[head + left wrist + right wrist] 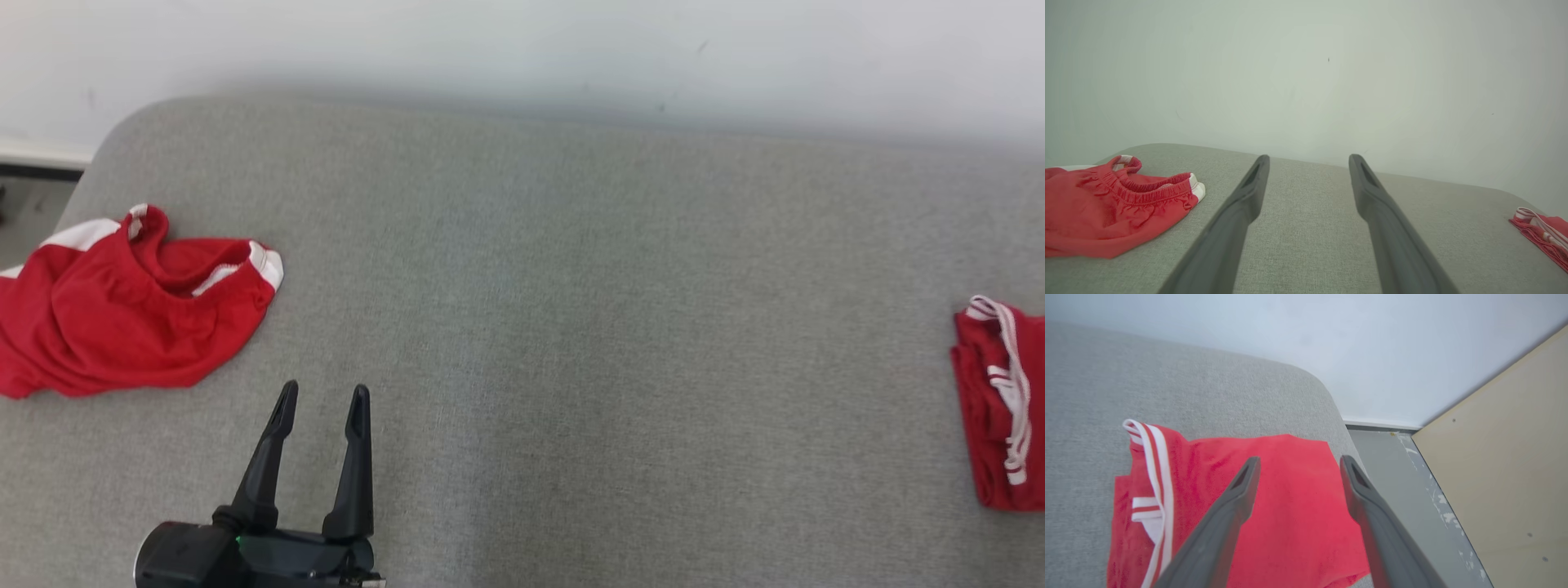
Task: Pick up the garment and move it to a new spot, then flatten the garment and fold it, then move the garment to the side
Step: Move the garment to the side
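Observation:
A folded red garment [992, 408] with white stripes lies flat at the far right edge of the grey padded surface [612, 327]. In the right wrist view my right gripper [1298, 463] hovers open just over this garment [1290, 522], with nothing between its fingers. My left gripper [322, 396] stands open and empty at the lower left of the head view, above bare grey cloth. The left wrist view shows the same gripper [1308, 161] with the folded garment [1543, 232] far off to its right.
A second red garment [122, 318] with white trim lies crumpled at the left edge, also seen in the left wrist view [1106, 212]. A white wall [522, 49] runs behind the surface. Past the right edge are grey floor [1396, 490] and a beige panel [1502, 457].

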Robot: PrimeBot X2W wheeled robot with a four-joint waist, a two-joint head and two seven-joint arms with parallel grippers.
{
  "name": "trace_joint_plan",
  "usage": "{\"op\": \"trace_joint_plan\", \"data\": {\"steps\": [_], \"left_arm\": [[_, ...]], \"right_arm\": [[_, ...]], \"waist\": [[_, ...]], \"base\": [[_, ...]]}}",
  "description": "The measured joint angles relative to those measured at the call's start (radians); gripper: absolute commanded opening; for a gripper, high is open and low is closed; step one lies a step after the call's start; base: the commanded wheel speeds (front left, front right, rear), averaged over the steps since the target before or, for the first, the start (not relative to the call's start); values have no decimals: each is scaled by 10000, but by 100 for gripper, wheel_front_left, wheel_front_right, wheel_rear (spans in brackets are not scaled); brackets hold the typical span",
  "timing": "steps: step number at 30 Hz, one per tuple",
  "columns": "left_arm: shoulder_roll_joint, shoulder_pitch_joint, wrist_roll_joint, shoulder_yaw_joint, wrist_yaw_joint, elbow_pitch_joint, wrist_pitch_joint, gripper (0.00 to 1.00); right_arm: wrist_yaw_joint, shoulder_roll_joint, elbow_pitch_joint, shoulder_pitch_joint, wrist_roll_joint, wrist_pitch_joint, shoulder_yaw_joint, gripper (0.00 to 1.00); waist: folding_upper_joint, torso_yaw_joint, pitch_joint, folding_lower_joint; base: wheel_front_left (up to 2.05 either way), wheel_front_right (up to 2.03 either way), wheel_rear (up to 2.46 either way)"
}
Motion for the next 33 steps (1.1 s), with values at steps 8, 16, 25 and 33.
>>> {"op": "trace_joint_plan", "data": {"steps": [8,16,25,33], "left_arm": [[-23,570,-324,487,12,341,0,100],[-90,1026,-696,1304,288,704,0,100],[-117,1294,-458,1687,357,894,0,100],[-61,1476,207,1396,67,1220,0,100]], "right_arm": [[0,1854,-1396,1172,1749,-2157,717,100],[-2,2698,-2592,2834,2861,-3670,2395,100],[-2,2767,-1885,3469,3396,-4688,4449,100],[-2,2782,-1703,3541,3304,-4938,5101,100]], "waist": [[-1,-369,-1007,0],[-2,-793,-1864,-2],[-2,-1297,-2129,0],[-2,-1386,-2201,1]], "base": [[0,0,0],[0,0,0],[0,0,0],[0,0,0]]}}
